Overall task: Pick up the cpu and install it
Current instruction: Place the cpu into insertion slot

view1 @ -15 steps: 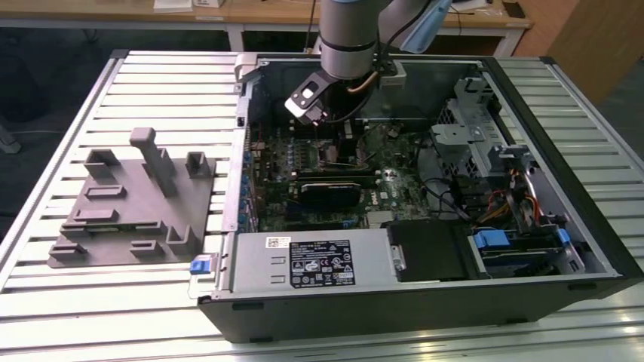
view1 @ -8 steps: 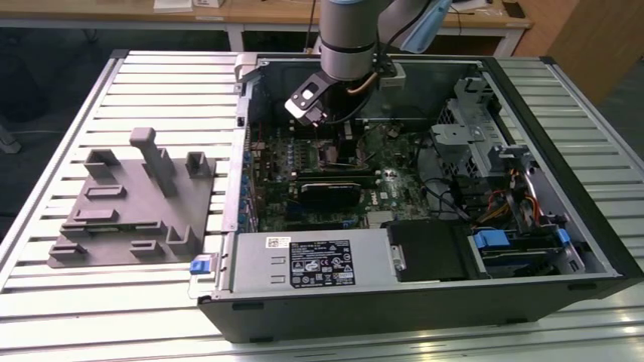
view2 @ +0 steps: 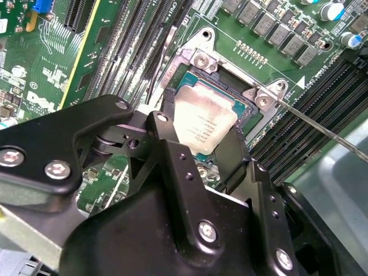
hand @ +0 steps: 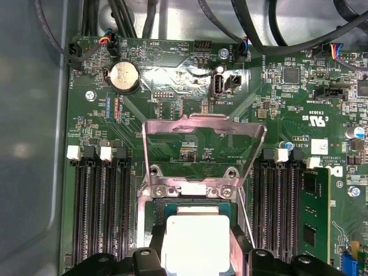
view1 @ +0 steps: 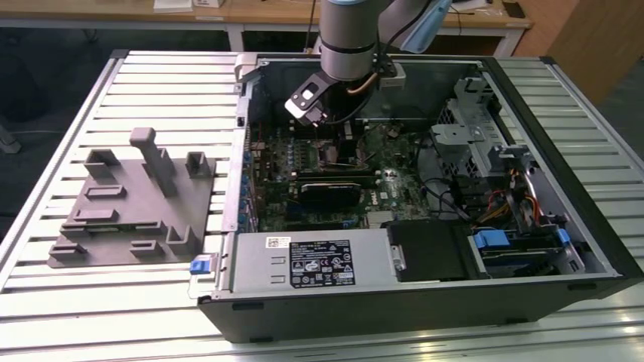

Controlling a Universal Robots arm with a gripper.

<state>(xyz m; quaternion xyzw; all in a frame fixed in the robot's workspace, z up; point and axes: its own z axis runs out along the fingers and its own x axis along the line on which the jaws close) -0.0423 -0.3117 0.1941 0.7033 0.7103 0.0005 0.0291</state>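
The cpu (view2: 202, 121) is a small square chip with a pale silvery top. It sits level at the motherboard's socket (view2: 230, 86), and I cannot tell whether it is fully seated. My gripper (view2: 201, 137) straddles it, with a black finger pressed against each of two opposite edges, shut on it. In the first wrist view the cpu (hand: 195, 238) lies between the same fingers (hand: 150, 256), just below the raised metal load plate (hand: 201, 135). In the exterior view the gripper (view1: 340, 143) reaches down into the open computer case (view1: 593, 226).
Memory slots (hand: 100, 207) flank the socket, with a green module (hand: 313, 213) in one. A thin socket lever (view2: 322, 125) sticks out sideways. A grey power supply (view1: 312, 260) sits nearby. A grey fixture plate (view1: 136, 204) lies on the exterior view's left.
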